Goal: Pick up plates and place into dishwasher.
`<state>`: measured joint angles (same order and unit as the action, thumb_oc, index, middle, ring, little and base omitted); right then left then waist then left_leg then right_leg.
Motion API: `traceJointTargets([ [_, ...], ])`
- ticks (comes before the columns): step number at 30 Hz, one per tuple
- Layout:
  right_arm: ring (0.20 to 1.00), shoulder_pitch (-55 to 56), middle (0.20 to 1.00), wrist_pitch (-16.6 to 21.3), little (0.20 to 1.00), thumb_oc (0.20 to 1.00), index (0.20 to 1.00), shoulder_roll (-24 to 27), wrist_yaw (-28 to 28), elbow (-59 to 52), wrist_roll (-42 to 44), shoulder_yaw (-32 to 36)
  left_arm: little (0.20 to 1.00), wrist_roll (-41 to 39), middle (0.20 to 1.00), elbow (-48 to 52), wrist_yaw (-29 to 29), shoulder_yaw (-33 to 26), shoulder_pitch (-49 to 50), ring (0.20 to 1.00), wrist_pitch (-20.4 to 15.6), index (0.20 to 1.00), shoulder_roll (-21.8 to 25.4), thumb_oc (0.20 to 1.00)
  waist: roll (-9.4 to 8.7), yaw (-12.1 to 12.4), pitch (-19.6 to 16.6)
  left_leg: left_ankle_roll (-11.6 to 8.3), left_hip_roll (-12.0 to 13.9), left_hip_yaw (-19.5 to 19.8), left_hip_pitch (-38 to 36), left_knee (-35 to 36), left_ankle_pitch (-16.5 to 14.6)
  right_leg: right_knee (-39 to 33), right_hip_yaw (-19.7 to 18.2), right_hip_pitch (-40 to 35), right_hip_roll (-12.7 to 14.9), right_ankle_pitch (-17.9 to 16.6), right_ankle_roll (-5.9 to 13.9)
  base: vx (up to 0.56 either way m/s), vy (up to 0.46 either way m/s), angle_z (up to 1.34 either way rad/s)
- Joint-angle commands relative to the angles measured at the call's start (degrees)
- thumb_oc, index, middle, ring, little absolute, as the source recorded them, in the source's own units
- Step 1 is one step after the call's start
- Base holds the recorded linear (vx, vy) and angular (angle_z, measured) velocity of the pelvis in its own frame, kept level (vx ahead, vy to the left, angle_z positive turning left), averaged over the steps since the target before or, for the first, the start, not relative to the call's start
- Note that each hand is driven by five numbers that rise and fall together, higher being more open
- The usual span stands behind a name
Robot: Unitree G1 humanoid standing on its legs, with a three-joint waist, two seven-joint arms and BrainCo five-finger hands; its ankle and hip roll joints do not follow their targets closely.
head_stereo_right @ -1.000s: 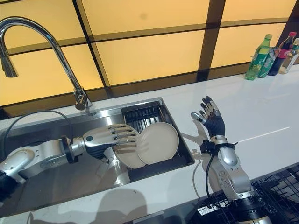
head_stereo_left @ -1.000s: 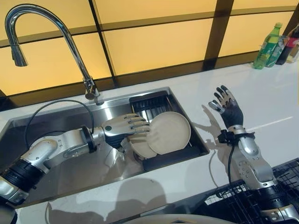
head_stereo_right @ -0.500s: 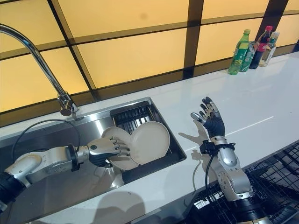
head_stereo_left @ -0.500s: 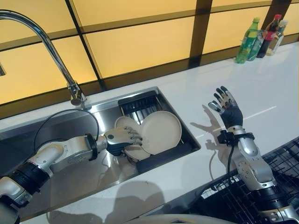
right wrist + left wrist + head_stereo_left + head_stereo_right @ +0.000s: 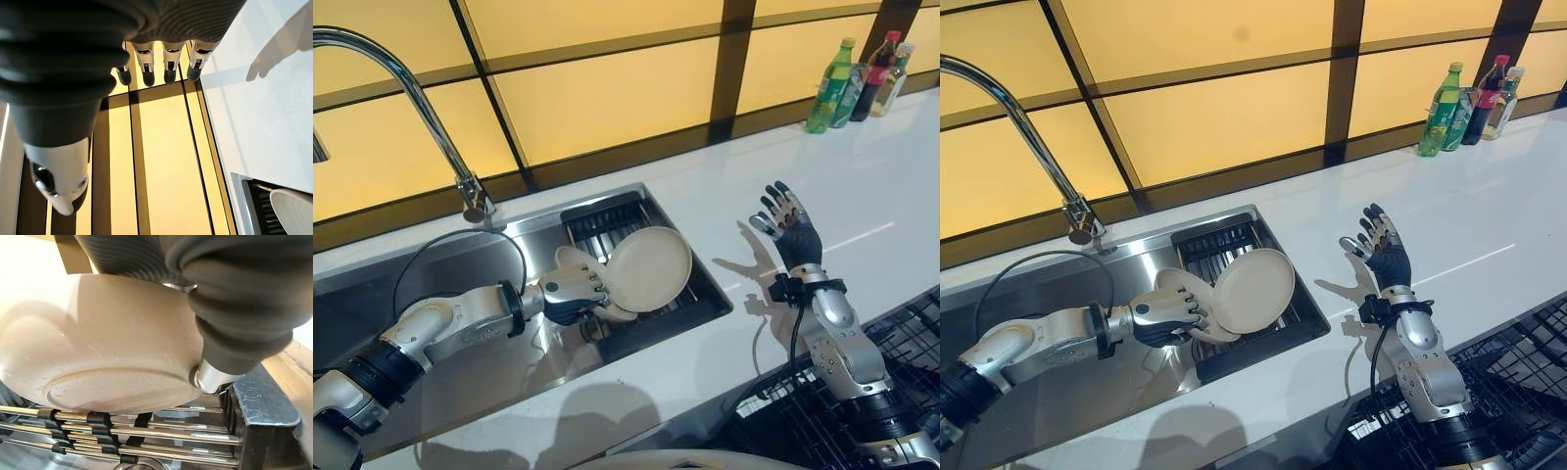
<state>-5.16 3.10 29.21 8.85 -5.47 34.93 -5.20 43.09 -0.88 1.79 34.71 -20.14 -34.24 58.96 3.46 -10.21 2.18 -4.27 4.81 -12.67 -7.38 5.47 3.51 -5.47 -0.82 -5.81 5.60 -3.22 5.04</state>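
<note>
A round beige plate [image 5: 651,266] is tilted up over the black rack [image 5: 607,220] in the right part of the sink. A second beige plate [image 5: 570,258] shows behind it. My left hand [image 5: 566,294] reaches in from the sink's left, and its fingers are curled on the plates' left rims where they overlap. In the left wrist view the plate's underside [image 5: 98,347] is just above the rack bars [image 5: 146,435], with my thumb [image 5: 210,377] against its rim. My right hand [image 5: 793,230] is raised over the white counter, its fingers [image 5: 168,63] straight and holding nothing.
A tall chrome faucet [image 5: 411,78] arches over the steel sink [image 5: 460,259]. Several bottles [image 5: 830,73] stand at the counter's far right corner. A black wire dishwasher rack [image 5: 911,343] sits at the lower right, below the white counter [image 5: 724,196].
The view swung right after the earliest frames. My left hand has closed on the plates and tilted the front one more. The right hand has stayed put.
</note>
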Motion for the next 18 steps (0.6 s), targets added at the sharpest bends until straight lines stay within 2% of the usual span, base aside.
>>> traceJointTargets([
  [1, 1.0, -3.4, 1.0, 2.2, 1.0, 1.0, 1.0, 0.8, -0.7, -1.9, 0.2, 1.0, 0.2, -1.0, 0.2, -3.2, -1.5, -5.2, -2.4, 0.2, 2.6, 0.2, 2.6, 0.2, -1.72, 1.2, 1.6, 1.43, 0.9, -0.7, -2.3, -0.5, -3.4, 0.6, 2.3, 1.7, 3.6, -2.7, 4.35, 0.0, 0.0, 0.0],
  [6, 1.0, -3.9, 1.0, 1.7, 1.0, 1.0, 1.0, 1.3, -0.7, -2.1, 0.6, 1.1, 0.2, 0.2, 0.2, -2.7, -2.3, -7.0, -2.5, 0.2, 2.0, 0.2, 3.5, 0.2, -1.71, 1.8, 1.5, 1.28, 0.9, -0.3, -2.4, -0.5, -3.3, 0.6, 2.9, 1.3, 3.6, -2.7, 4.26, 0.0, 0.0, 0.0],
  [10, 1.0, -4.6, 1.0, 1.8, 1.0, 1.0, 1.0, 1.6, -0.4, -1.7, 0.8, 0.9, 0.2, -0.9, 0.2, -2.0, -0.2, -7.5, -3.8, 0.2, 0.6, 0.2, 4.9, 0.2, -1.76, 2.2, 1.5, 1.19, 0.8, 0.1, -2.4, -0.5, -3.3, 0.7, 3.4, 1.0, 3.7, -2.6, 4.2, 0.0, 0.0, 0.0],
  [14, 1.0, -4.7, 1.0, 1.2, 1.0, 1.0, 1.0, 2.0, -0.4, -2.1, 1.2, 1.0, 0.2, -6.9, 0.2, 0.3, 9.1, -7.4, -6.0, 0.2, -1.5, 0.2, 6.9, 0.2, -1.6, 2.4, 1.2, 1.15, 0.8, 0.4, -2.4, -0.5, -3.3, 0.6, 4.0, 0.8, 3.7, -2.6, 4.23, 0.0, 0.0, 0.0],
  [18, 1.0, -4.8, 1.0, 1.2, 1.0, 1.0, 1.0, 2.8, 0.3, -2.3, 1.8, 0.4, 0.2, -11.2, 0.2, 4.0, 15.8, -6.8, -8.6, 0.2, -2.4, 0.2, 9.2, 0.2, -1.31, 2.6, 1.0, 1.08, 0.8, 0.9, -2.4, -0.5, -3.4, 0.7, 4.2, 0.6, 3.7, -2.4, 4.21, 0.0, -0.002, 0.04],
])
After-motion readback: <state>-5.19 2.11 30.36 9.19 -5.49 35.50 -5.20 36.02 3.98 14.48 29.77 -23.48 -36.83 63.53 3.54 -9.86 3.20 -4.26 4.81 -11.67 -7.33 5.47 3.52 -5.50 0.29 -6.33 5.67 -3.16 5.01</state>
